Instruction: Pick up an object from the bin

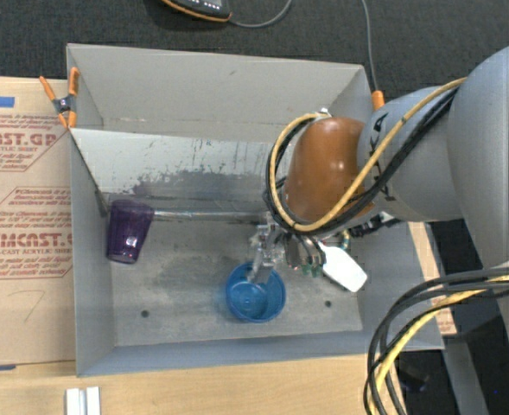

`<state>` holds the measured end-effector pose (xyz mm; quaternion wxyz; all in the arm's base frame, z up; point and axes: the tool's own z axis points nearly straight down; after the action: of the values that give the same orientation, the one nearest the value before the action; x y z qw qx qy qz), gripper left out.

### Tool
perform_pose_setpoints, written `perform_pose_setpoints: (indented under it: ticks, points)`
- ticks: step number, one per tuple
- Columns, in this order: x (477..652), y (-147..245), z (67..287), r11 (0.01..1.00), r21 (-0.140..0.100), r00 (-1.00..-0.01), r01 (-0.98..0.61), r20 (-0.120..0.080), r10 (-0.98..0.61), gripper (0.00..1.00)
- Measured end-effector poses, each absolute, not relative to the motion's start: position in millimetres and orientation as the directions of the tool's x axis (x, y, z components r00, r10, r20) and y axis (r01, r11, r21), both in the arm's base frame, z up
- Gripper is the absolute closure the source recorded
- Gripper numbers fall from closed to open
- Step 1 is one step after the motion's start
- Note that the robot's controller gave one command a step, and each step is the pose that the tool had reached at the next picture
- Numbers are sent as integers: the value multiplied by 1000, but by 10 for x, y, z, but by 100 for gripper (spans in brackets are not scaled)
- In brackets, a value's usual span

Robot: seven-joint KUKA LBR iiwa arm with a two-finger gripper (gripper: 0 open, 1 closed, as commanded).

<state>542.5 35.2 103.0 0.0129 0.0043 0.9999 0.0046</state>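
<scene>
A blue round bowl [255, 298] lies on the bin floor near the front, right of the middle. My gripper [261, 266] comes down under the orange wrist cover, and its metal fingertip meets the bowl's far rim. A purple cup [128, 231] lies on its side at the bin's left, against the back wall. A white flat piece [345, 271] with a green edge lies to the right of the gripper, partly under the arm.
The arm with its orange cover and yellow cables hangs over the bin's right half and hides the floor beneath it. Bare grey floor lies between the purple cup and the blue bowl.
</scene>
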Motion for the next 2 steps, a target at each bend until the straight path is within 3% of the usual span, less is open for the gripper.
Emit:
perform_pose_setpoints:
  ticks: [2]
  points:
    - [5425,353,1030,1000,9,-1000,8,-26,9,100]
